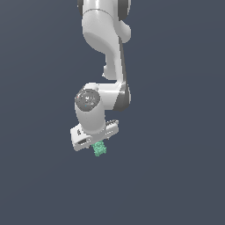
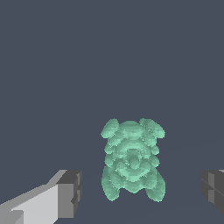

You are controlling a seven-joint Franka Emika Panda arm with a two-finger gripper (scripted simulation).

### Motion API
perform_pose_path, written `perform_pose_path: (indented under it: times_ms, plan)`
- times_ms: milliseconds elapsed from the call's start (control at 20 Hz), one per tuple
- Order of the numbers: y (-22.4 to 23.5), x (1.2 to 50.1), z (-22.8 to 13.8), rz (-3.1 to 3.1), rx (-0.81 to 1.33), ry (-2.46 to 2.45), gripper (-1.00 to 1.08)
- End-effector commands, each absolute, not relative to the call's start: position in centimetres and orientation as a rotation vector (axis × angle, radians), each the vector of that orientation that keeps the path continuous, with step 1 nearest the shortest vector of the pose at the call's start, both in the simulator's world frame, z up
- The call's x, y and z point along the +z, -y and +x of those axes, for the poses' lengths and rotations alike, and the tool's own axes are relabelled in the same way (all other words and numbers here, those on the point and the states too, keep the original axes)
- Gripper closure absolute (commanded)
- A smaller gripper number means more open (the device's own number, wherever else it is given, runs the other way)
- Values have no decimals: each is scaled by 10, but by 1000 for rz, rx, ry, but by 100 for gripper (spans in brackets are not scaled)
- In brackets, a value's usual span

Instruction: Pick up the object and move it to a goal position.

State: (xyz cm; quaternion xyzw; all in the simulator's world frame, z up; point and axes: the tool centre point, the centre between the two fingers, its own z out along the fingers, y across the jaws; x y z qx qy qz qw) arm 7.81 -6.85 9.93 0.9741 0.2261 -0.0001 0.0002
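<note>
The object (image 1: 100,149) is a small mint-green bumpy lump on the dark grey floor, showing just under the white hand in the exterior view. In the wrist view the object (image 2: 132,164) lies between my two grey-padded fingers, with a clear gap on each side. One fingertip (image 2: 70,192) and the other fingertip (image 2: 213,190) stand wide apart and touch nothing. My gripper (image 1: 97,147) is open, still above the lump. In the exterior view the hand hides most of the fingers.
The white arm (image 1: 105,48) reaches down from the top of the exterior view. A plain dark grey floor (image 1: 176,176) lies all around, with no other objects in sight.
</note>
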Motion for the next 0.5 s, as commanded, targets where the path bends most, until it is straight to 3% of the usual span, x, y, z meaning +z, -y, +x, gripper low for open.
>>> perform_pose_path:
  times_ms: [0,450]
  plan:
    - [69,99,79,3058,0,-720,-92]
    - [69,72,78,3059,0,-717,-92]
